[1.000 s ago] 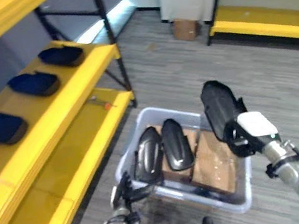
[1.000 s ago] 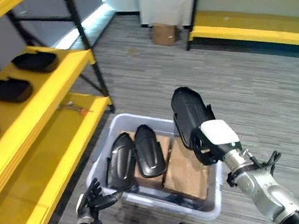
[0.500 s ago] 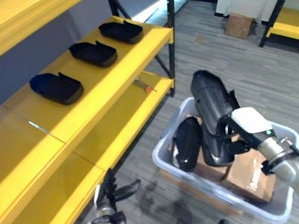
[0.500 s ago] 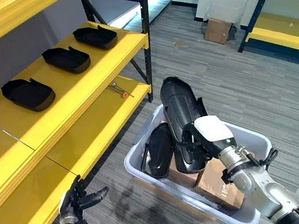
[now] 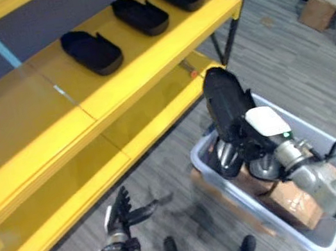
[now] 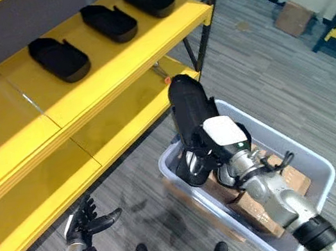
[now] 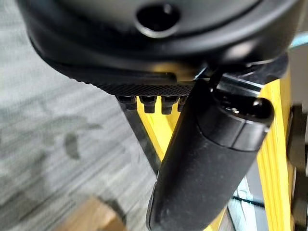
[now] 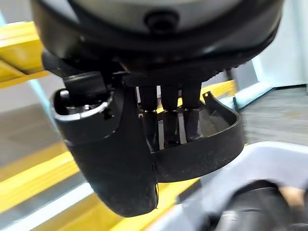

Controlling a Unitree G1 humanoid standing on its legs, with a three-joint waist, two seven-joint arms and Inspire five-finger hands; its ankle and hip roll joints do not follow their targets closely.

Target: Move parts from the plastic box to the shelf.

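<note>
Grey plank floor [image 5: 314,67] of a storeroom, with yellow shelf [image 6: 111,64] running along the left and far side. Seen at mid-carry: right hand [image 6: 214,150] clamped round a black part [image 6: 187,106], fingers [image 8: 166,115] hooked over its rim, thumb pressed to its outer wall. Held roughly level, long axis pointing forward, directly above the far-left corner of the plastic box [image 6: 304,160] and just right of the lower shelf's edge. Three matching black parts [image 6: 59,57] already lying in a row on the middle shelf board, long axes pointing across it, with bare yellow board to the near side of them. Target board up and to the left of the carried part, so likely a swing leftward and a lay-down with the part kept roughly flat. Right hand plainly the nearer to the parts; left hand [image 5: 122,215] low near the floor beside the bottom shelf, fingers spread and holding nothing. More dark parts [image 5: 229,157] and brown cardboard blocks [image 5: 291,198] left in the box beneath the raised arm.
</note>
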